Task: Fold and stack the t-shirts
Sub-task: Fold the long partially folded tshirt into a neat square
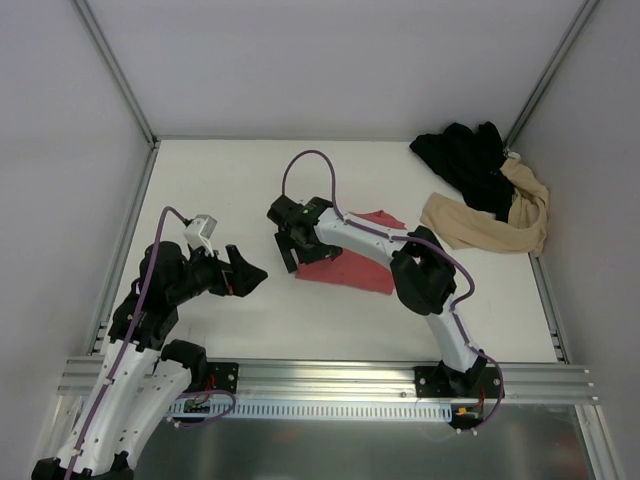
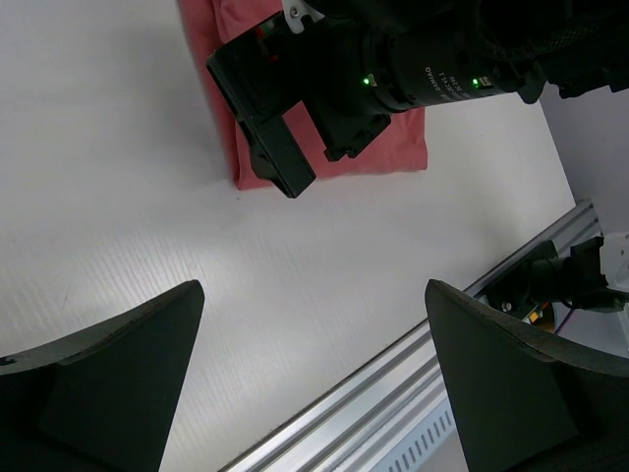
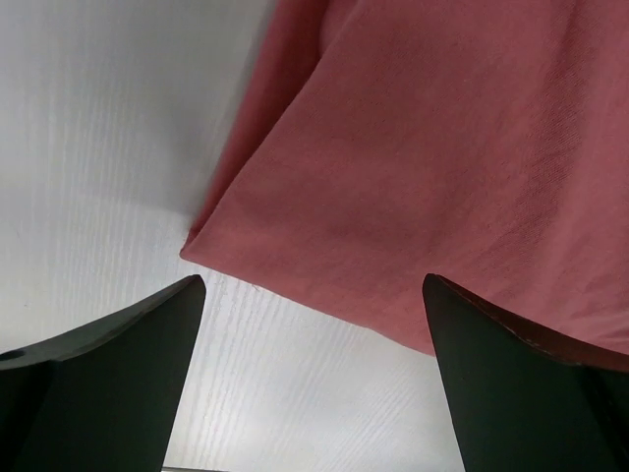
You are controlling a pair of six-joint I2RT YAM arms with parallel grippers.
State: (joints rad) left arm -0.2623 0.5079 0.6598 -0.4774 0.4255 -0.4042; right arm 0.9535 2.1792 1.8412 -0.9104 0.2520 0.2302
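Observation:
A folded coral-red t-shirt lies flat in the middle of the white table. My right gripper hovers open over its left edge; in the right wrist view the red t-shirt fills the upper right, and nothing is between the fingers of that gripper. My left gripper stands open just left of the shirt, over bare table. Its wrist view shows the red t-shirt partly hidden under the right gripper. A black t-shirt and a beige t-shirt lie crumpled together at the back right.
An aluminium rail runs along the table's near edge, also seen in the left wrist view as the rail. White walls and metal posts close in the table on the left, back and right.

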